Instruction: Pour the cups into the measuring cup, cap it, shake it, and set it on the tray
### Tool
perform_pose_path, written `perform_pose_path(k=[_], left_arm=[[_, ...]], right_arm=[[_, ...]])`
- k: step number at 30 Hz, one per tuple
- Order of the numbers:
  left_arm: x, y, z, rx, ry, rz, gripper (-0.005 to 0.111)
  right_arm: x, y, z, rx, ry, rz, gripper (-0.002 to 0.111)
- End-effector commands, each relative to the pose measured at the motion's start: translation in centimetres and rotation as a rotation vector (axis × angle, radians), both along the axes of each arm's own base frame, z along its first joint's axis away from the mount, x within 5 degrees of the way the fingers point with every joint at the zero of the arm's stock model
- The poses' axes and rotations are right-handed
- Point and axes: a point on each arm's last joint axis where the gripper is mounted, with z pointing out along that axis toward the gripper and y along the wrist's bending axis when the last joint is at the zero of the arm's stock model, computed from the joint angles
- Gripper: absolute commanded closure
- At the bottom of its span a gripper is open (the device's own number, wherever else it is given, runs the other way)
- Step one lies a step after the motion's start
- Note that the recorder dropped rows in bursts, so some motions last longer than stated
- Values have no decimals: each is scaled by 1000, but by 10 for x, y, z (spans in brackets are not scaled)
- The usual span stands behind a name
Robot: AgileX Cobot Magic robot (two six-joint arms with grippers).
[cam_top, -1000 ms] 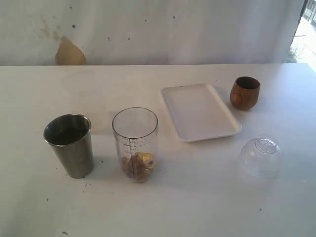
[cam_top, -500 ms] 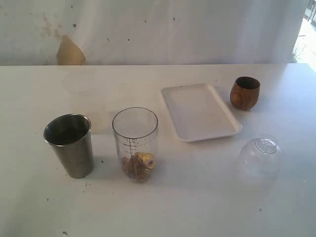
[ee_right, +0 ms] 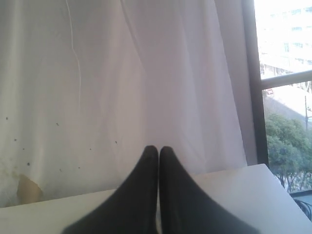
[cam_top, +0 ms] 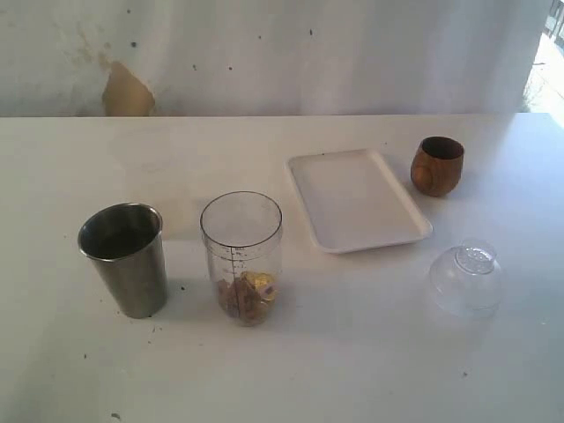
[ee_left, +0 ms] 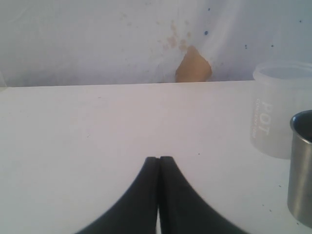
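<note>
The steel tumbler (cam_top: 123,260) stands upright at the front left of the white table. Beside it, to the right, the clear measuring cup (cam_top: 241,256) stands uncapped with brown and yellow pieces at its bottom. The white tray (cam_top: 357,201) lies bare behind and to the right of it. The brown wooden cup (cam_top: 437,166) stands upright past the tray's right edge. Neither gripper shows in the exterior view. My left gripper (ee_left: 159,158) is shut on nothing over bare table, with the steel tumbler (ee_left: 301,170) off to one side. My right gripper (ee_right: 158,148) is shut and empty, facing the curtain.
A clear domed lid (cam_top: 466,278) rests on the table at the front right. A frosted translucent container (ee_left: 278,109) stands beyond the steel tumbler in the left wrist view. A white curtain with a tan patch (cam_top: 125,92) hangs behind the table; a window (ee_right: 285,97) lies to the right.
</note>
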Motion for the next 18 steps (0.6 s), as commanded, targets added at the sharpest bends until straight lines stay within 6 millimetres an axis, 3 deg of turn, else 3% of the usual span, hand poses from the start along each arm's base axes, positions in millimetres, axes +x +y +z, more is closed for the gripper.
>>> perform_pose_path(k=[1, 7, 16, 18], left_arm=[[0, 0, -1, -9, -1, -2, 107], [0, 0, -1, -9, -1, -2, 107], [0, 0, -1, -9, -1, -2, 107], [0, 0, -1, -9, -1, -2, 107]], right_arm=[[-8, 2, -20, -91, -83, 10, 108], [13, 11, -74, -384, -179, 37, 108], [45, 15, -179, -420, 57, 100, 108], [46, 15, -182, -401, 40, 91, 108]])
